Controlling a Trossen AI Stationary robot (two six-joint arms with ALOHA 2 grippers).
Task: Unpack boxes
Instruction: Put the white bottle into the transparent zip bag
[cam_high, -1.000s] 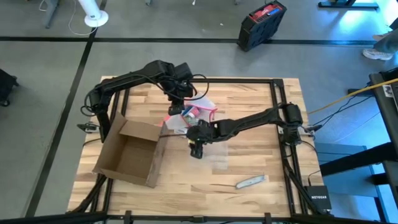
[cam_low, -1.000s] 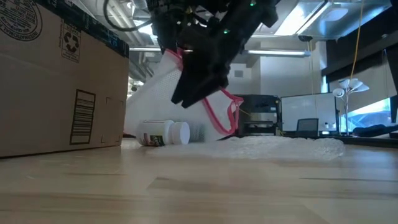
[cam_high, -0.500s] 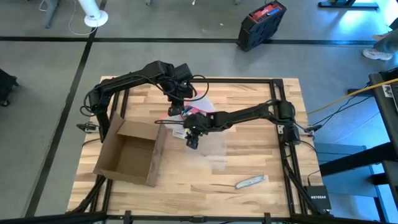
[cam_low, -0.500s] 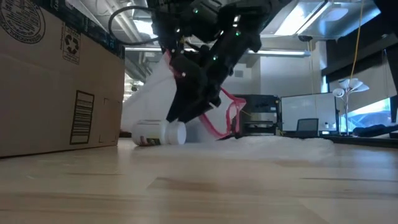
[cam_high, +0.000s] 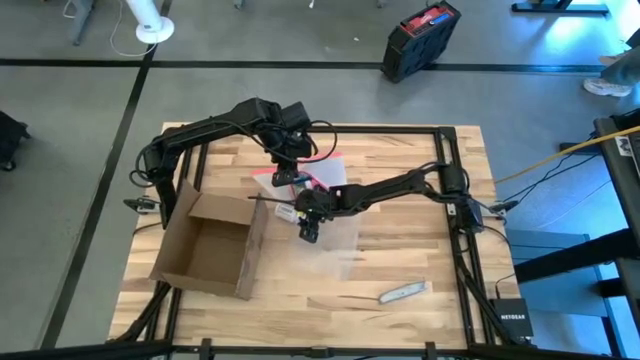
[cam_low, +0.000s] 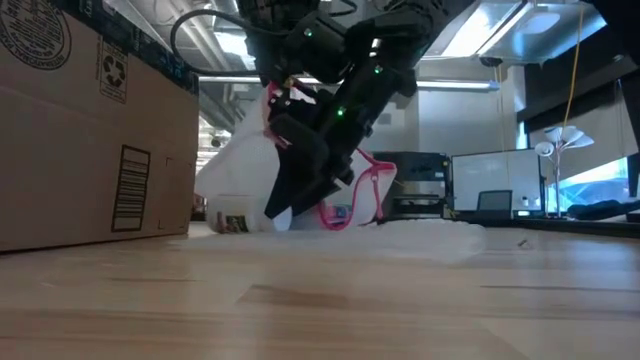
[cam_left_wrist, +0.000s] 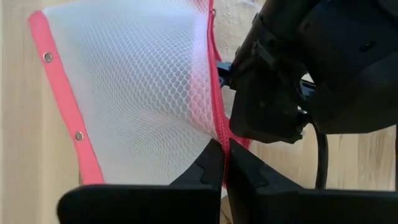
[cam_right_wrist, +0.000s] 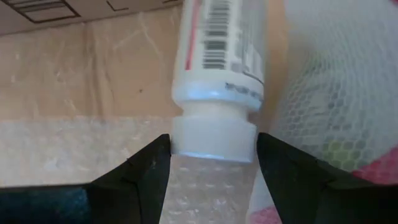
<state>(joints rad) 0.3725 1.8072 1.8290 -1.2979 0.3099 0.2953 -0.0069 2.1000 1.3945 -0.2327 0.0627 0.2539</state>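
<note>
High view: the cardboard box (cam_high: 205, 248) lies open, left of both grippers (light, stiff; best taken by a flap edge). Left wrist view: left gripper (cam_left_wrist: 224, 163) pinches the mesh pouch (cam_left_wrist: 134, 99) by its rim. Right wrist view: right gripper (cam_right_wrist: 212, 163) stands open, straddling the white bottle (cam_right_wrist: 219, 81) cap, not yet gripping.

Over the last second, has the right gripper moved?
Yes. In the low view the right gripper has come down toward the table, its open fingers now straddling the white bottle's cap.

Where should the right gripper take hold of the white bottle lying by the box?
Grip the white bottle at its cap end, fingers either side of the cap. It lies on its side with the cap pointing at the open right gripper, whose fingers already flank it. The left gripper holds the mesh pouch aside.
</note>
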